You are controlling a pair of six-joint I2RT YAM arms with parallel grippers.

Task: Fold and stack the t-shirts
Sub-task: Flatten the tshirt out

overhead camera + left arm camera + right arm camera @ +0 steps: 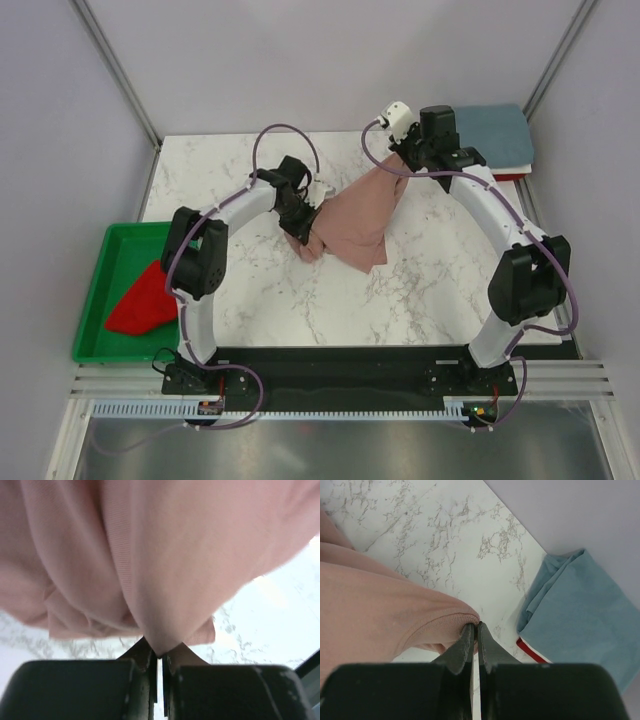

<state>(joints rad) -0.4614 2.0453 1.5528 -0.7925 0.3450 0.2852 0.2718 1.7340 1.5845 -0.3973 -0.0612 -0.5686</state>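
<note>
Two arms: left arm and right arm reach in from the near edge of the worktop and share one garment.
Green tray: beside the worktop's near-left side, holding the bright red t-shirt in an unfolded heap.
Left jaws: pressed together on a bunched fold of the dusty-pink t-shirt, low over the middle of the worktop; the wrist view shows cloth squeezed in the slot.
Dusty-pink t-shirt: slung between both grips and higher on the right; its lower folds seem to rest on the marble just beside the left jaws. It is not yet flat or folded.
Right jaws: pinching the ribbed edge of the same shirt, farther back and raised.
Grey-blue t-shirt: folded at the far-right corner, with a red edge showing under it; I cannot tell what that belongs to.
Risk, slip: the right jaws hold only a thin rim of hem, so a sharp pull apart would likely free it and drop the shirt in a heap.
Risk, bunching: the left jaws hold a wad, not an edge, so cloth laid down like this would probably land creased.
Risk, stack: a swing toward the far right could drag hanging cloth across the folded pile.
</note>
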